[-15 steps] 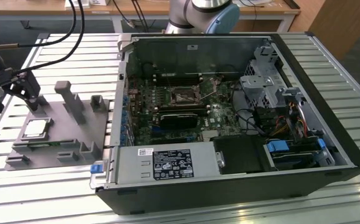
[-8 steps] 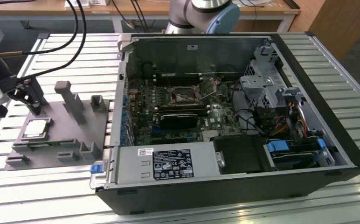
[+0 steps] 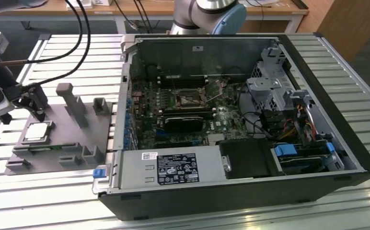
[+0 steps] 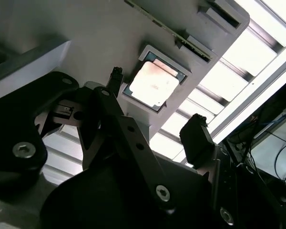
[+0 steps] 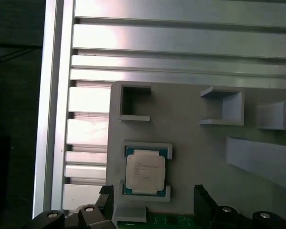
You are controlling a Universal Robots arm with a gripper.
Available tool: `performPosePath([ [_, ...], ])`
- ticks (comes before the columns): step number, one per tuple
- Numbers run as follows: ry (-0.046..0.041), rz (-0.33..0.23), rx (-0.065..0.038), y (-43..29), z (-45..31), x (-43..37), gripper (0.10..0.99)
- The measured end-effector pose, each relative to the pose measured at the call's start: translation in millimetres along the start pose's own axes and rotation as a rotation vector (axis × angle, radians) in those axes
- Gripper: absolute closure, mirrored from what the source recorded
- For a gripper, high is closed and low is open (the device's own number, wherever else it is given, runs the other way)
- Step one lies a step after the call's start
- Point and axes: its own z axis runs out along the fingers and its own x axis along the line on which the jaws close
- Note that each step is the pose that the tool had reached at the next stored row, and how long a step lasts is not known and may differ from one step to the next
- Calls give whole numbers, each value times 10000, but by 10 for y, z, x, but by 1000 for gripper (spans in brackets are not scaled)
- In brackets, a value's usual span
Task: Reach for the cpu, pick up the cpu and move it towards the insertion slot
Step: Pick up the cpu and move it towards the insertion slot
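The cpu [image 3: 37, 132] is a small silvery square chip lying flat in a pocket of the grey tray [image 3: 76, 139], at the exterior view's left. My gripper [image 3: 28, 112] hangs just above and behind it, open, with nothing between its fingers. Both wrist views show the cpu [image 4: 152, 83] [image 5: 144, 171] just beyond the two black fingertips [image 4: 195, 138] [image 5: 202, 200], roughly centred between them, and the gripper [image 4: 155, 109] [image 5: 153, 202] does not touch it. The insertion slot [image 3: 188, 98] is the metal-framed socket on the motherboard inside the open computer case.
Grey upright blocks [image 3: 66, 96] rise from the tray close to the gripper. The open computer case [image 3: 236, 182] fills the exterior view's middle and right, with a power supply [image 3: 172, 167] along its front and drive bays [image 3: 268, 91]. Black cables [image 3: 76, 38] hang over the slatted aluminium table [image 3: 57, 52].
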Motion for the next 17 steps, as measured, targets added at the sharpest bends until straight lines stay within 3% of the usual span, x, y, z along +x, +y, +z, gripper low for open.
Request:
performPosePath([
  [8, 1, 4, 0, -6, 144, 7, 325],
  [10, 1, 11, 0, -5, 182, 10, 314],
  [11, 0, 17, 0, -3, 200, 11, 251],
  [17, -2, 56, 0, 1, 310, 11, 251],
])
